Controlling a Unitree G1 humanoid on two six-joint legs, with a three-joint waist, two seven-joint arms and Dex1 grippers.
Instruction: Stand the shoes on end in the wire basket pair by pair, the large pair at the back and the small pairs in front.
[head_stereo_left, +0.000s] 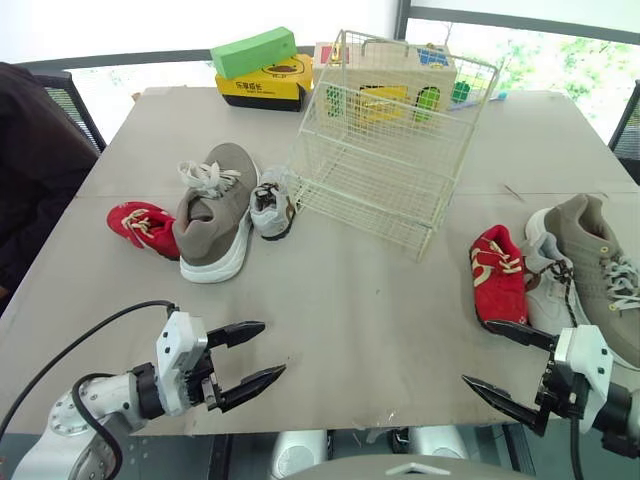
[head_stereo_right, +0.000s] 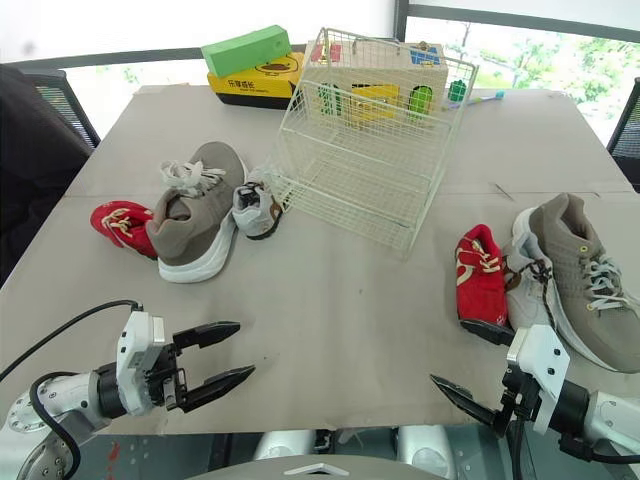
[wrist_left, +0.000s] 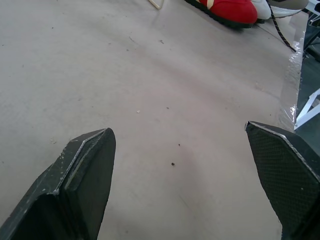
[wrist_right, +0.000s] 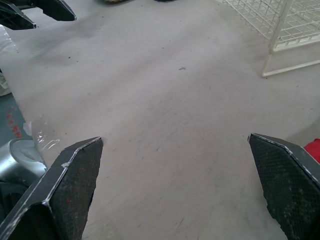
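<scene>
The left gripper (head_stereo_left: 271, 348) is hovering just above the worktop (head_stereo_left: 350, 300) by its near edge, toward the left corner. Its two fingers are standing wide apart and are gripping nothing. The left wrist view is showing bare surface between them. The right gripper (head_stereo_left: 477, 352) is hovering by the near edge toward the right corner, its fingers equally wide apart and empty. Both are pointing inward, so neither is judged to be approaching a shoe yet.

Nearest the right gripper, the right red shoe (head_stereo_left: 497, 275) is lying on its sole. The small white shoe (head_stereo_left: 545, 285) is touching it on the outer side. The right large shoe (head_stereo_left: 600, 250) is lying against that one, along the right edge.

Toward the left edge, the left red shoe (head_stereo_left: 140, 225), the left large shoe (head_stereo_left: 215, 215) and the small grey shoe (head_stereo_left: 271, 205) are lying side by side, touching.

Each side seems to be holding one shoe of every pair, so each arm is likely having its half within reach.

The wire basket (head_stereo_left: 400, 190) is sitting empty between the two groups, toward the far edge. The large pair is probably going in first, because small shoes in front would be blocking the back.

A green box (head_stereo_left: 253, 50) is resting on a yellow box (head_stereo_left: 262, 85) at the far edge.
</scene>
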